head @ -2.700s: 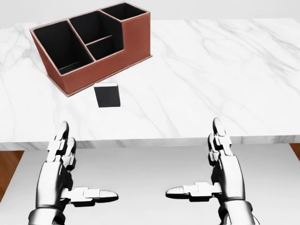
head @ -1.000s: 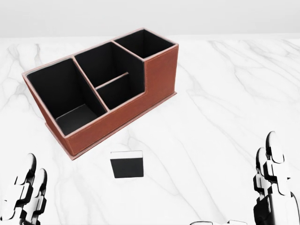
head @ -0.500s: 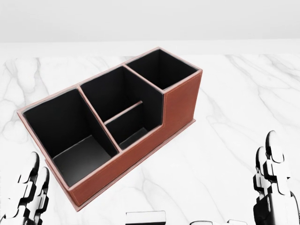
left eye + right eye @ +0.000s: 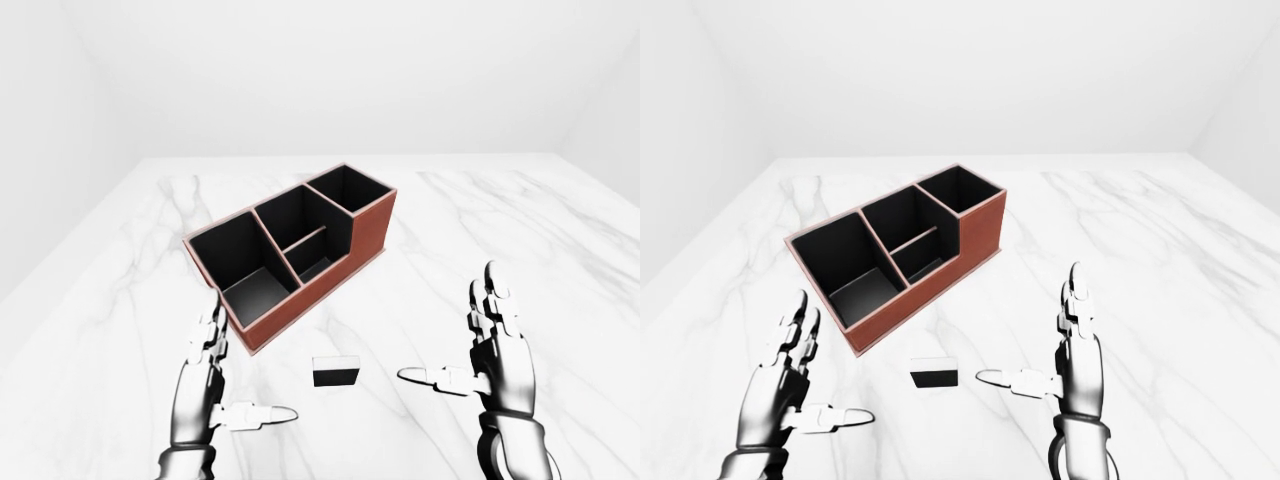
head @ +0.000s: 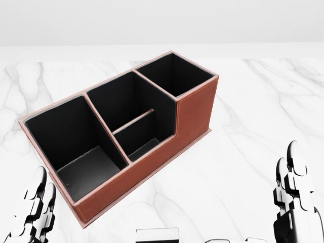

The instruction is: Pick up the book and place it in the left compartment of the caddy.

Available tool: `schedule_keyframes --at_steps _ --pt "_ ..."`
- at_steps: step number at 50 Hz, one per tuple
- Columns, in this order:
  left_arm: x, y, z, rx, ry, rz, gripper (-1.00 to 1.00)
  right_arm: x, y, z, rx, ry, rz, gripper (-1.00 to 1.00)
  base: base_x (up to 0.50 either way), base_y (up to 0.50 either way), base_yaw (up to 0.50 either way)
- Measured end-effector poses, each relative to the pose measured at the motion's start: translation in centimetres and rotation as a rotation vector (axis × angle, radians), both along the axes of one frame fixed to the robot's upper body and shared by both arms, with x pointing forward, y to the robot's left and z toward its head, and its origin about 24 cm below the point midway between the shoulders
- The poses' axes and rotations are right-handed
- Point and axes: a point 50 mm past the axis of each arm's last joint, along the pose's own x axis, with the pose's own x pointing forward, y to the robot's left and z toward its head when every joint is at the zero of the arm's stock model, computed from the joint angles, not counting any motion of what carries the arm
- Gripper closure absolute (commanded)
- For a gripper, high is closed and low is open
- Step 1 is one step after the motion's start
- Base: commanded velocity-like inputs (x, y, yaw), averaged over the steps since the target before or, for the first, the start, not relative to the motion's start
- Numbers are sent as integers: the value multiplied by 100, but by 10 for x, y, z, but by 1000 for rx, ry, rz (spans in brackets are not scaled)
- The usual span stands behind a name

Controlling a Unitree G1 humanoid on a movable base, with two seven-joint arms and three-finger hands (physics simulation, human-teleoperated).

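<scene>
Book (image 4: 335, 371) is standing upright on the white marble bench (image 4: 560, 260), black cover facing front, white edge showing, to the right of the caddy's near corner in the left-eye view and not touching it. Caddy (image 4: 292, 250) is sitting angled, brown outside, black inside; its left compartment (image 4: 240, 265) is holding nothing. Left hand (image 4: 208, 385) and right hand (image 4: 490, 350) are hovering either side of the book, both fully open, fingers up, thumbs pointing inward, gripping nothing.
</scene>
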Motion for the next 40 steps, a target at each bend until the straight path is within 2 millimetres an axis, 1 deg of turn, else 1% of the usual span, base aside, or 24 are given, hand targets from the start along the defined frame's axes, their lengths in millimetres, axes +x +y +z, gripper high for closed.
schedule_keyframes --at_steps 5,9,19,25,29,34,40 --pt "-1 -6 -2 37 14 -4 -100 -1 1 2 -4 -17 6 -100 7 1 0" --pt "-3 -16 -1 86 11 -14 -100 -2 2 3 -10 -26 10 -100 0 0 0" --pt "-5 -50 20 227 -123 -54 -100 -1 5 5 -28 -48 24 -100 0 0 0" --pt "-14 -72 29 338 -215 -91 -100 0 6 4 -29 -44 33 -100 0 0 0" --pt "-21 -86 29 424 -258 -112 -100 1 7 3 -30 -42 38 -100 0 0 0" --pt "-27 -100 23 544 -293 -123 -100 1 7 3 -30 -40 42 -100 0 0 0" --pt "-32 -115 22 607 -382 -133 -100 1 7 3 -30 -40 45 -100 0 0 0"
